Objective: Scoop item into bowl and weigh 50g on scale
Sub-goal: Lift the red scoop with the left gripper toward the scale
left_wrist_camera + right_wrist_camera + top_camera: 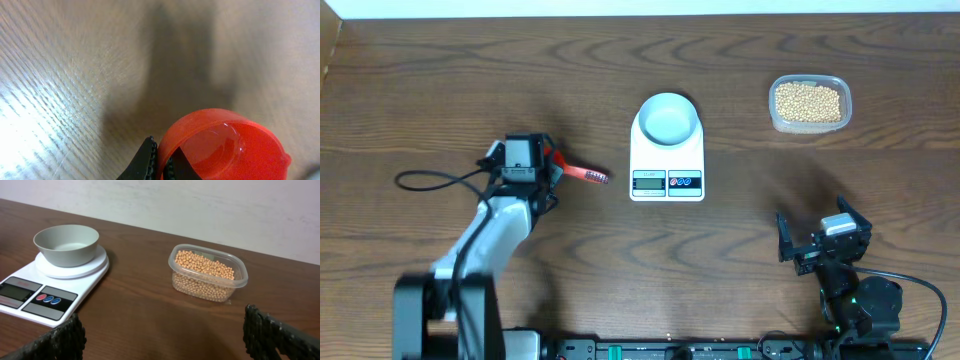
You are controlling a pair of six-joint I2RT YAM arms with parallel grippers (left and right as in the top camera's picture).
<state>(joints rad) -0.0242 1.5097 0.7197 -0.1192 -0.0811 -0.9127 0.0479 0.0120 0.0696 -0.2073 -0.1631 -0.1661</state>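
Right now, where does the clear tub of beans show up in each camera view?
Overhead: tub at upper right, right of the scale.
Left wrist: not in it; only the red scoop and the table.
Right wrist: centre, right of the scale.
Shared landmark: the scale, bowl on it.

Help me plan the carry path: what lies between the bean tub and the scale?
Nothing: bare table separates tub and scale, clear in the overhead and right wrist views.

Glossy plastic scoop [225, 145], smooth plastic scale [89, 264]
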